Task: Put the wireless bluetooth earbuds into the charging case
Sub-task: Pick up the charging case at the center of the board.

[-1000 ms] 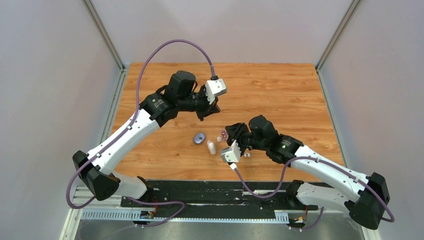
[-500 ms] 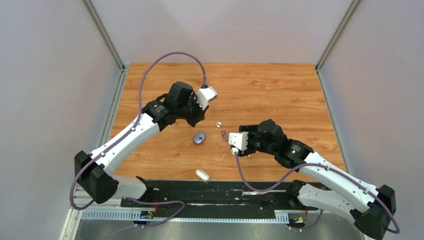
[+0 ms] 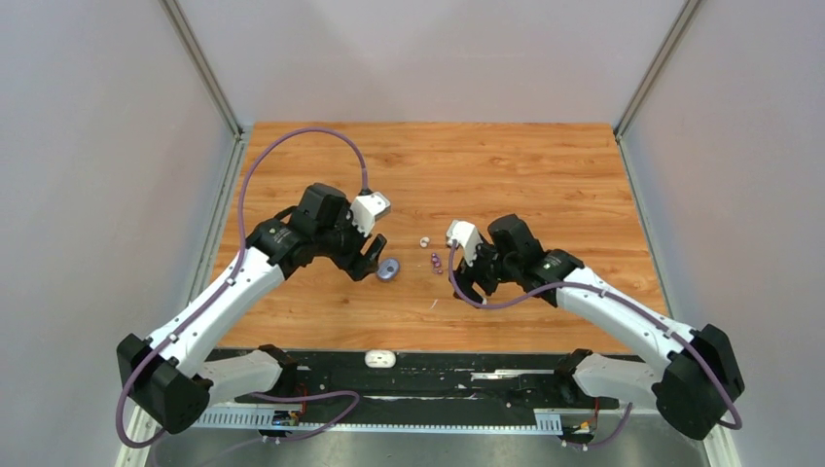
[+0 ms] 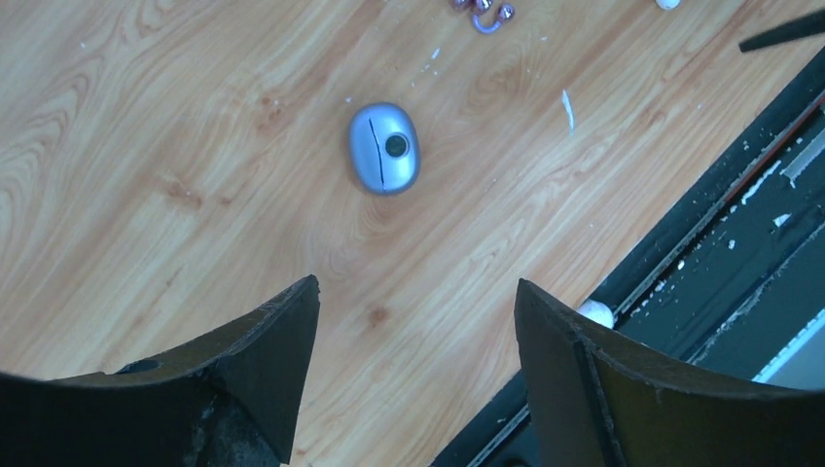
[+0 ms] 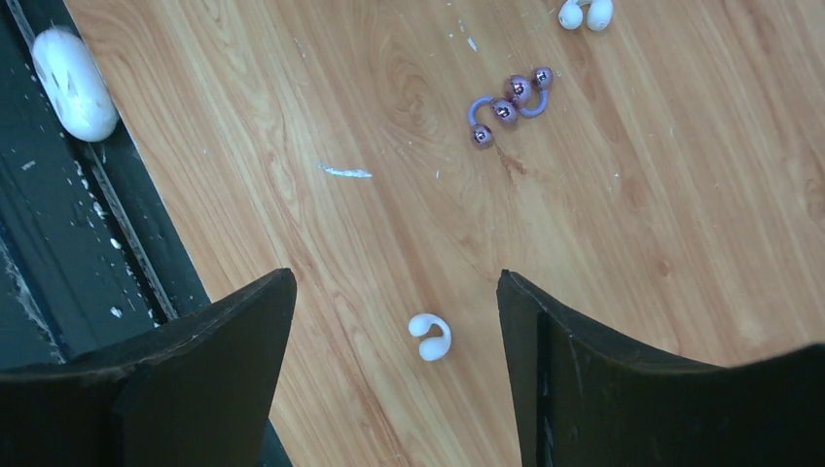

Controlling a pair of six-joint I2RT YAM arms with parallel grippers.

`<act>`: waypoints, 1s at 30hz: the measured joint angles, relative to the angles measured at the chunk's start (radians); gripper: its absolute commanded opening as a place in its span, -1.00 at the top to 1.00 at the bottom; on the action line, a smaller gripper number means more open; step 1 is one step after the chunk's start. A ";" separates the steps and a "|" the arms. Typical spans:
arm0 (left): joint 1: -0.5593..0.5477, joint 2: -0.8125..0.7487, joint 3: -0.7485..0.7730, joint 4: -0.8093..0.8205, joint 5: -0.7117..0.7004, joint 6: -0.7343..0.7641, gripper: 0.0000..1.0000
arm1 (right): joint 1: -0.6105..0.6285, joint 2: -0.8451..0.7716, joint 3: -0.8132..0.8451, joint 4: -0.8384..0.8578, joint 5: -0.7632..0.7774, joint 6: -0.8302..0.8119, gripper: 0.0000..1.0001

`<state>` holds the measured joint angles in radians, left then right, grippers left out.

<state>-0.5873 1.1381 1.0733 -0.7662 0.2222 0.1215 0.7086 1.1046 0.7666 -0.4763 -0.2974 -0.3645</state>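
On the worktop (image 3: 545, 175): orange-brown wood-grain laminate, flecked with white scuffs.
Purple earbuds (image 5: 508, 105): two C-shaped clips with glossy beads on lilac arcs, touching each other on the bare wood between the two hands.
Near white earbud (image 5: 429, 337): glossy C-shaped clip, just ahead of the right hand's gap.
Far white earbud (image 5: 585, 13): same shape, beyond the purple pair.
Blue-grey case (image 4: 384, 148): smooth oval with a seam and a dark round button, lid shut, ahead of the left hand.
White case (image 5: 73, 83): glossy pill shape, on the black rail (image 5: 39, 195).
Left hand (image 4: 416, 292): spread wide, empty.
Right hand (image 5: 394, 277): spread wide, empty.
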 measured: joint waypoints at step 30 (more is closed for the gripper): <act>0.578 0.138 -0.243 -0.220 0.509 -0.390 -0.66 | 0.215 0.324 -0.036 0.204 -0.298 -0.864 -0.44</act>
<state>-0.0093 1.2762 0.8307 -0.9867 0.7307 -0.2687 0.9237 1.4288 0.7303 -0.2726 -0.5957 -1.2289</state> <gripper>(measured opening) 0.821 0.713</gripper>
